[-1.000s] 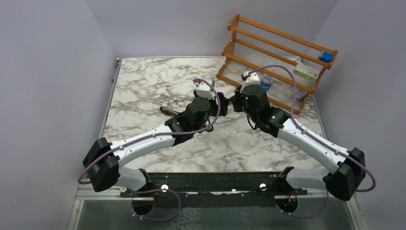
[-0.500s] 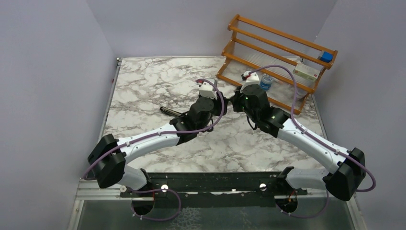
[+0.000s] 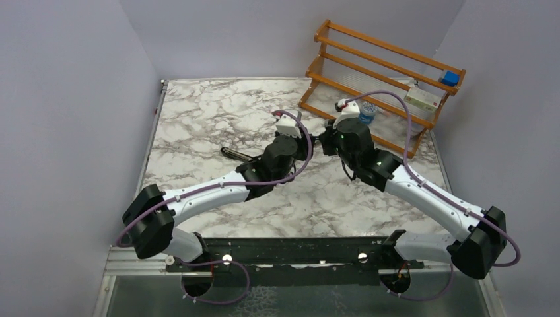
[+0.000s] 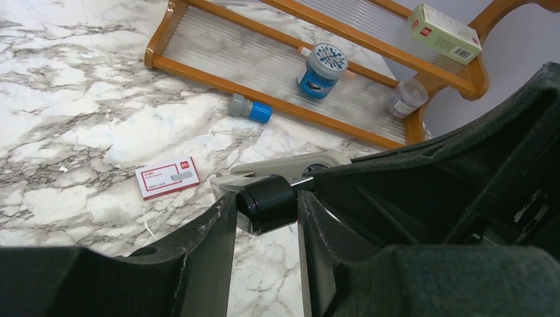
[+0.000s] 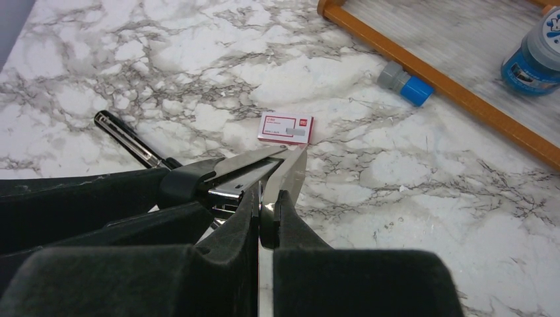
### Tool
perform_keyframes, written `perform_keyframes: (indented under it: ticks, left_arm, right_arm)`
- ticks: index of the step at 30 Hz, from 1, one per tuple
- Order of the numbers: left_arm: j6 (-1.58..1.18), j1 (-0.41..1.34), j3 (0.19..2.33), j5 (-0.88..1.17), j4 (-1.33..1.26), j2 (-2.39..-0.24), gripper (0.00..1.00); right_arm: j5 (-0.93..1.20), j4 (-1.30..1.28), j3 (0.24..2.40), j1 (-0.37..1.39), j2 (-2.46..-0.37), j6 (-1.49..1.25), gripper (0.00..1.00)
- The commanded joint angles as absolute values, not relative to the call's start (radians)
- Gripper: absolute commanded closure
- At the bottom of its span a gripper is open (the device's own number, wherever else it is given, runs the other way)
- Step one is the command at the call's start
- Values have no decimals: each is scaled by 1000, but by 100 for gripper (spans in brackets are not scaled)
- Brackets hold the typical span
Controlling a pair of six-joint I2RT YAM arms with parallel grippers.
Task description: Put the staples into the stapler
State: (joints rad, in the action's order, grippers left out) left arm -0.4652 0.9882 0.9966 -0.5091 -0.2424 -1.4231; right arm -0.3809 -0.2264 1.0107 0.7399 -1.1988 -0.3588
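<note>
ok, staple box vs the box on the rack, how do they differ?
Staple box: red with white label, flat on the table. Rack box: pale with a red mark and barcode, up on the rack, and looks larger. Both are small rectangular cartons.

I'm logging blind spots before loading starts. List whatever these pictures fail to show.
- staples box: absent from the top view, apparently behind the wrists; label print too small in both wrist views.
- stapler: mostly hidden by the grippers in the top view.
- Its channel: in the right wrist view the right gripper blocks whether staples lie inside.
- left gripper: left wrist view, contact with the stapler unclear.
</note>
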Motion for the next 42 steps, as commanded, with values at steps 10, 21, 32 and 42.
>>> perform_keyframes:
  ticks: [10,21,32,42]
  left_arm:
    - [-447,869,882,-638,-80,-1302,100]
    - [-476,770,774,-634,-35,-1177,100]
    - [-506,704,696,-604,-52,-1122,88]
    - [-508,685,657,-614,-60,-1087,86]
  right_arm:
    - [-442,-138,1013,745,-1084,-399,99]
    - [-411,-125,1011,745,-1041,-433,99]
    - [-275,-97,1022,740,-985,-515,99]
    - [-184,-88,1003,728,-937,-607,99]
